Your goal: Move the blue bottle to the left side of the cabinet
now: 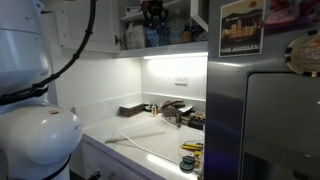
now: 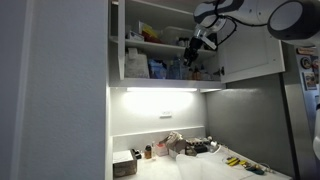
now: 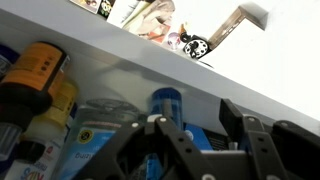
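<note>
The white cabinet (image 1: 100,25) (image 2: 250,45) hangs open above the lit counter. My gripper (image 1: 151,12) (image 2: 192,46) reaches into its shelf space from the front. In the wrist view the blue bottle (image 3: 167,103) stands upright with its round blue end toward the top of the picture, its body behind one of my dark fingers (image 3: 232,110). The gripper (image 3: 195,120) is half open. In the exterior views the bottle shows only as a small bluish shape (image 1: 152,36) under the gripper, among other items. A white shelf board (image 3: 150,62) runs across just beyond the bottle's round end.
Close on one side of the blue bottle stand a dark bottle with an orange label (image 3: 35,72) and a yellow one (image 3: 60,100). Boxes and packets (image 2: 140,66) fill the shelf. Below lie a counter with clutter (image 1: 170,112) and a steel fridge (image 1: 265,110).
</note>
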You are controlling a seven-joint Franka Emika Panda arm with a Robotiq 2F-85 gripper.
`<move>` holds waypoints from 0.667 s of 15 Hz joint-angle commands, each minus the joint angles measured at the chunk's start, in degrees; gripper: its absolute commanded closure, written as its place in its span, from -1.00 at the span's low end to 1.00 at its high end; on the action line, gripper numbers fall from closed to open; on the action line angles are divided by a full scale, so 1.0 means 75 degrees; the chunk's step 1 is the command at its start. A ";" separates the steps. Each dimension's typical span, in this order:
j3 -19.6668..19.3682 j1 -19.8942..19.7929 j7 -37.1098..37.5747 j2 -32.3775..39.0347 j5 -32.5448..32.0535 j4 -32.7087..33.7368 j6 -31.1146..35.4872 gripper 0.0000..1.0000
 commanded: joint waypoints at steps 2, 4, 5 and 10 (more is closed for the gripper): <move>-0.0039 -0.0002 -0.0301 -0.0443 -0.0109 -0.0105 -0.0773 0.43; 0.0005 0.0033 -0.0307 -0.0633 -0.0154 -0.0188 -0.1046 0.43; 0.0033 0.0058 -0.0321 -0.0756 -0.0150 -0.0272 -0.1159 0.43; 0.0192 0.0230 -0.0685 -0.1233 -0.0090 -0.0648 -0.1640 0.43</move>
